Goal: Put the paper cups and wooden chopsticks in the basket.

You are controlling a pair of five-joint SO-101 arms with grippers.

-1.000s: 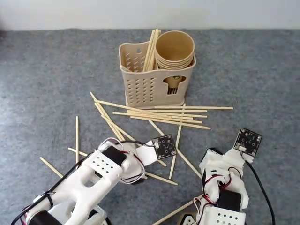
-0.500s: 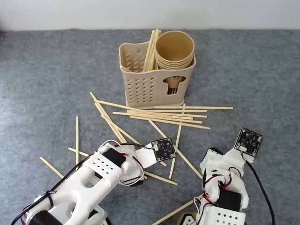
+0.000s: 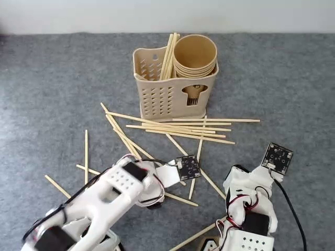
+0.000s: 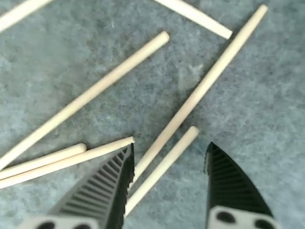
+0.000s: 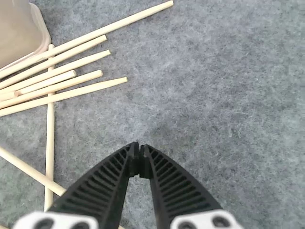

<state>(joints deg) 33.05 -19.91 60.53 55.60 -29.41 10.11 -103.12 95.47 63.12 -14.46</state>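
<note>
Left gripper spread wide just above the grey mat, with ends of two loose chopsticks between the fingers; contact with either hard to judge. From the high view, that gripper buried under the left arm, along with parts of several sticks. Right gripper pinched together on nothing, over bare mat, well apart from the basket.

Basket upright at the far side of the mat, only a cut-off corner of it in the right wrist view. One compartment: nested stack of paper cups, count unclear from the rims. Next compartment: a few chopsticks standing, leaning slightly.

Loose sticks on the mat: more than a dozen, about six bundled just in front of the basket, the rest scattered toward the arms; exact total not countable.
</note>
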